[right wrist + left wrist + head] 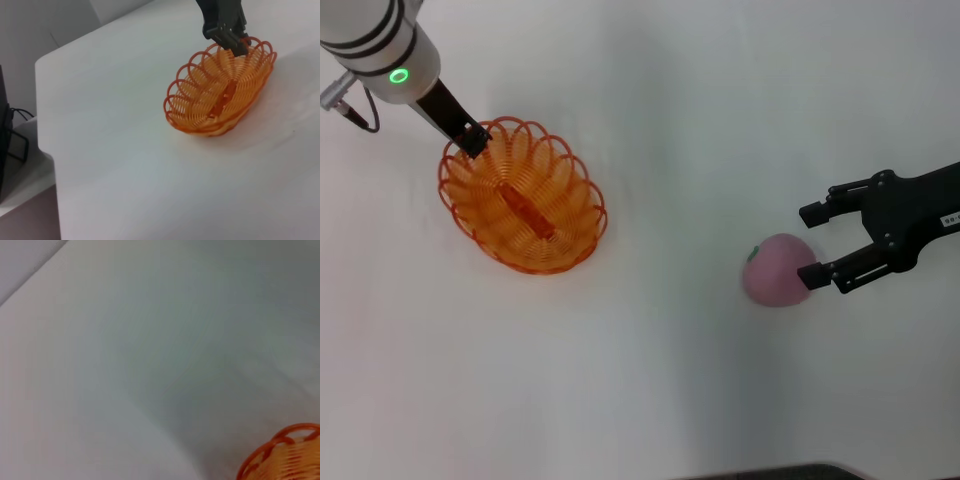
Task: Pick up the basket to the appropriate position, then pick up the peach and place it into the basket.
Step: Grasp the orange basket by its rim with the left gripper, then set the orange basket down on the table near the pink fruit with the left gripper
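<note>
The orange open-weave basket [523, 200] sits on the white table at the left. It also shows in the right wrist view [220, 95], and a piece of its rim shows in the left wrist view [285, 455]. My left gripper [472, 138] is at the basket's far left rim, shut on a rim loop; the right wrist view [231, 39] shows it there too. The pink peach [775, 270] lies on the table at the right. My right gripper [810, 244] is open just right of the peach, and its lower finger overlaps the peach's right side.
The white table [650, 380] spreads between the basket and the peach. The right wrist view shows the table's edge and rounded corner [42, 62], with dark equipment [10, 135] beyond it.
</note>
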Available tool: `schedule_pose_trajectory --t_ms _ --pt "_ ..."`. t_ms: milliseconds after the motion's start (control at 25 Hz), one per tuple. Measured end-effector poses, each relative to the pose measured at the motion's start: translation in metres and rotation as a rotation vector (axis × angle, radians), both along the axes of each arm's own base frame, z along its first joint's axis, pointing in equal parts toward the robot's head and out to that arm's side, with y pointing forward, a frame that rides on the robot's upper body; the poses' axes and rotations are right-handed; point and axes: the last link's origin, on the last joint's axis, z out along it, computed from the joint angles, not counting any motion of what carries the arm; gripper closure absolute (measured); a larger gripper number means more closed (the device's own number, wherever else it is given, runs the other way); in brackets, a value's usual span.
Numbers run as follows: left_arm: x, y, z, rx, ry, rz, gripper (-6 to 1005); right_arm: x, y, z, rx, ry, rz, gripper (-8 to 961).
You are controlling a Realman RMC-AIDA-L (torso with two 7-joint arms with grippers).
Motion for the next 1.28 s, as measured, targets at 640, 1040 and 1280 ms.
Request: schedule_pose_trajectory --t_ms 640,1040,1280 --pt "0.023 -0.009 0.04 -0.022 -0.33 0.113 939 0.0 0.005 -0.006 0.022 -0.012 0.028 12" --pt "0.023 -0.016 0.066 0.007 -0.56 0.205 948 0.0 0.006 -0.006 0.034 -0.013 0.063 12" --pt "0.003 -0.02 0.075 0.18 -0.692 0.298 948 0.004 0.009 -0.005 0.058 -0.028 0.061 12"
